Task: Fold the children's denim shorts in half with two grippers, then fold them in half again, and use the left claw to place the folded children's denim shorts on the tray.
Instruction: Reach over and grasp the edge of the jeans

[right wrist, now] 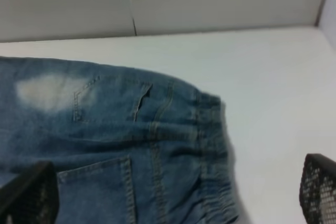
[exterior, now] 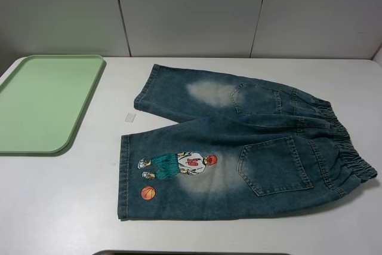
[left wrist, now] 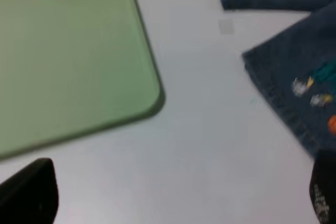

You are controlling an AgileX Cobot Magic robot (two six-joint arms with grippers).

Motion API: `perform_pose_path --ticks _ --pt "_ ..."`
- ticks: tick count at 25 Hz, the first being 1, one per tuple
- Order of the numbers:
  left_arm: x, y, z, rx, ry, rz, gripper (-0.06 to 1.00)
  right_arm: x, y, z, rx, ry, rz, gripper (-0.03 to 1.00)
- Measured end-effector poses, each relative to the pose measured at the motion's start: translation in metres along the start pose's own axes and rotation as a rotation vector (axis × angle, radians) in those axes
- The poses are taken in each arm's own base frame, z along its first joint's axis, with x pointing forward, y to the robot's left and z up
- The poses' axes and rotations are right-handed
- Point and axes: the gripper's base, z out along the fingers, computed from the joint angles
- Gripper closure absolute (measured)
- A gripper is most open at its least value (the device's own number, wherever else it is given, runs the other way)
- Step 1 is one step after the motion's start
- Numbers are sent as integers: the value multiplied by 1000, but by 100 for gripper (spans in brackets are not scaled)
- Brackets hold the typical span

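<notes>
Shorts [exterior: 239, 147] lie flat and unfolded on the desk [exterior: 59, 207], with the leg hems [left wrist: 273, 82] ahead of my left tool [left wrist: 173, 198] and the waistband [right wrist: 210, 145] below my right tool [right wrist: 173, 192]. Both tools are spread wide. I should pinch matching edges and lift together, so the fold lands even.

My high camera overlooks the whole counter [exterior: 59, 207]; my wrist cameras sit close, left above the tray [left wrist: 68, 51] corner, right above the waist end of the shorts [right wrist: 157, 129].

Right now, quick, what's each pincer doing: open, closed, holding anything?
Left pincer: open, holding nothing.
Right pincer: open, holding nothing, not touching the shorts.
</notes>
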Motion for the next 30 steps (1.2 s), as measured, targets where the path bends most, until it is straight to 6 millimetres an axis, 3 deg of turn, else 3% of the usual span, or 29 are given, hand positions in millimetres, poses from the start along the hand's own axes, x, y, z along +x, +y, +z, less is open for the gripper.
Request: perform_pose_path --ticks 4,8,13,16,22,30 --pt "-18 -3 -9 39 -135 23 -1 -3 0 -3 -18 -14 -104 27" --pt "-47 -6 -6 124 -136 102 -1 -8 1 4 -58 18 -163 27" --pt "-89 -9 21 225 -31 188 -1 -25 6 33 -113 94 -286 27" --pt "-108 -14 41 300 25 202 -1 -31 14 61 -200 192 -470 27" --pt "-125 -26 84 455 110 248 -1 -31 31 90 -350 287 -759 27" --pt "-138 -47 123 613 157 409 -1 -27 42 120 -308 378 -1182 27"
